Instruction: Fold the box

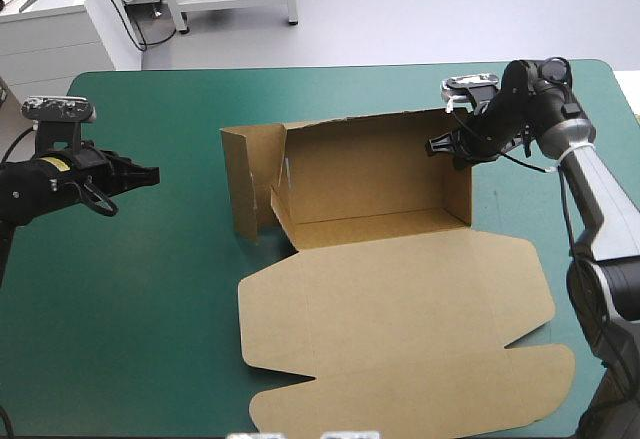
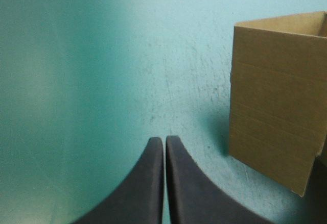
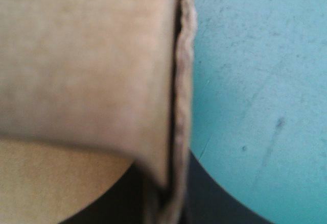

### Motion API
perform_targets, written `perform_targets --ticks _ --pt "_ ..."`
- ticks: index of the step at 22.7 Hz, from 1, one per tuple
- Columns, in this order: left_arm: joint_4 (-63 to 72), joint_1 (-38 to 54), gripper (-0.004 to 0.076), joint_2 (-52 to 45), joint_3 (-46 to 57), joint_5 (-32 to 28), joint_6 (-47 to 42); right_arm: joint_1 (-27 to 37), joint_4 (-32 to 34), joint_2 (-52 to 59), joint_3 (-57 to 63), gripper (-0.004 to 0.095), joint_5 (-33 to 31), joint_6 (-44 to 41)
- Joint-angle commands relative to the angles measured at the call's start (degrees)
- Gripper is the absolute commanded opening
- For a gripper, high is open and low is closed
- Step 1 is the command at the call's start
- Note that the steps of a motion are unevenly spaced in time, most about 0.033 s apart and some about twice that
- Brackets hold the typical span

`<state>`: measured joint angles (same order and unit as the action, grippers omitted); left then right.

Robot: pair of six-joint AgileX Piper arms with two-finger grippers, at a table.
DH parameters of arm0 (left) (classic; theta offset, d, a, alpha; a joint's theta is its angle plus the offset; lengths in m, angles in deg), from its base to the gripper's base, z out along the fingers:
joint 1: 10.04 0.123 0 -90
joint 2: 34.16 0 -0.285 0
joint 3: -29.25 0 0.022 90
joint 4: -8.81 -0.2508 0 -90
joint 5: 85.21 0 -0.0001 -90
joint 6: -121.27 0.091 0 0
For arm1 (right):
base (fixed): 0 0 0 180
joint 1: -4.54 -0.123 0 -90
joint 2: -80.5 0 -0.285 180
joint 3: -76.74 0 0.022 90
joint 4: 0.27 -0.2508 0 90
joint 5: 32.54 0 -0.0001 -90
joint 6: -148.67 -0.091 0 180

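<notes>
Brown box (image 1: 390, 299) from above: its lid lies flat toward 6 o'clock on the teal-green cover (image 1: 150, 309), and its walls stand raised at the table's centre. At 9 o'clock the left gripper (image 1: 150, 173) hovers well apart from the box, while the right gripper (image 1: 450, 147) meets the wall at 2 o'clock.

Left wrist view: black fingers (image 2: 150, 183) pressed together, holding nothing, with an upright wall at the gripper's 2 o'clock.

Right wrist view: fingers clamped on the wall's edge, the board between them.
</notes>
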<state>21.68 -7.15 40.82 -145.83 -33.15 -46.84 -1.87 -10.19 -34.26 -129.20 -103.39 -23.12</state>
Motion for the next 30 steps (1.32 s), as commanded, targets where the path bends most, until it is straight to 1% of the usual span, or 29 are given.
perform_targets --ticks 1,3,5,7,8,9,10,11,12,14,17,19,21,23,24,25,27,30 --pt "4.06 1.70 -0.0002 -0.24 -1.45 -0.45 2.14 0.13 -0.35 -0.66 -3.98 0.0001 -0.82 -0.11" --pt "3.18 1.84 -0.0002 0.40 -1.45 -0.18 2.14 0.13 -0.35 -3.14 -4.64 0.0001 -0.71 0.86" --pt "3.52 1.84 -0.0002 1.47 -1.45 -0.04 2.14 0.13 -0.27 -4.97 -4.89 0.0002 2.18 0.95" --pt "3.52 1.84 -0.0002 2.17 -1.45 0.40 2.14 0.13 -0.27 -5.23 -4.89 0.0025 4.58 0.95" --pt "3.52 1.84 -0.0002 2.95 -1.45 0.97 2.14 0.13 0.00 -5.23 -4.89 0.0070 6.64 0.72" --pt "3.67 1.84 -0.0002 3.45 -1.45 1.51 2.14 0.13 0.51 -5.13 -5.18 0.0140 7.59 0.50" --pt "3.76 1.84 -0.0002 4.38 -1.45 1.61 2.14 0.13 1.99 -5.13 -6.24 0.0260 8.26 0.51" --pt "3.80 1.84 -0.0002 4.64 -1.45 1.61 2.14 0.13 2.46 -5.13 -6.76 0.0307 8.63 0.51" --pt "4.21 1.84 -0.0002 5.15 -1.45 1.61 2.14 0.13 2.97 -5.13 -8.45 0.0408 8.32 0.51" --pt "5.28 1.84 -0.0002 5.74 -1.45 1.61 2.14 0.13 2.85 -5.13 -10.67 0.0478 7.51 0.51" --pt "5.67 1.84 -0.0002 7.13 -1.45 1.39 2.14 0.35 2.95 -3.36 -13.35 0.0488 5.59 0.51" --pt "6.05 2.52 -0.0002 8.60 -1.45 1.50 2.14 0.74 4.55 -0.74 -13.39 0.0488 3.87 0.51" --pt "6.31 4.22 -0.0002 9.63 -1.45 1.07 1.94 1.42 7.35 2.20 -13.39 0.0488 0.69 0.95" --pt "7.76 6.50 -0.0002 10.11 -1.45 0.76 1.77 2.16 8.18 4.12 -13.39 0.0488 0.37 0.95" --pt "10.18 8.74 -0.0002 10.25 -1.45 0.99 1.77 2.94 6.87 4.92 -13.39 0.0484 1.38 0.61" --pt "14.29 11.06 -0.0002 10.38 -1.45 2.06 3.18 3.63 3.89 5.15 -13.39 0.0483 3.24 -0.25" --pt "18.97 13.44 -0.0002 10.50 -1.45 4.68 7.20 3.74 -0.76 4.01 -13.39 0.0483 4.28 -0.15" --pt "18.43 13.43 -0.0002 10.63 -1.45 6.37 7.30 3.64 -2.71 1.24 -13.39 0.0483 3.22 -0.14"
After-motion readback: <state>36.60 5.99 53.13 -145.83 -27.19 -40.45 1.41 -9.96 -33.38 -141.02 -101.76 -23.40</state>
